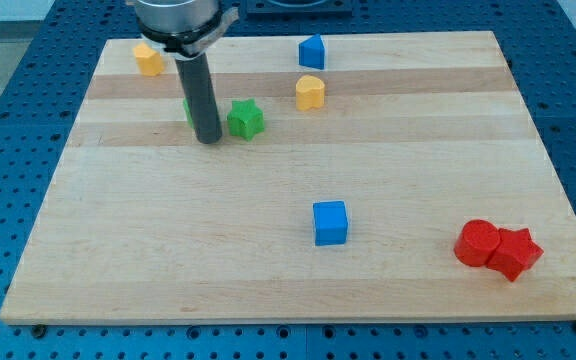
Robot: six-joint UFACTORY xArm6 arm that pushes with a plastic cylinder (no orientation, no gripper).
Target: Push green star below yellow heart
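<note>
My tip (209, 139) sits just left of the green star (246, 119) on the counter (268, 270); I have no gripper. The yellow heart (310, 92) lies up-right. Next comes a rightward push; something green behind the rod is unclear.

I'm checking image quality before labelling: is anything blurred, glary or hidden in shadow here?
Camera view: sharp, evenly lit, no glare on the board; shadows are soft and short. My tip stands just left of the green star, and the rod hides most of another green block behind it.
</note>
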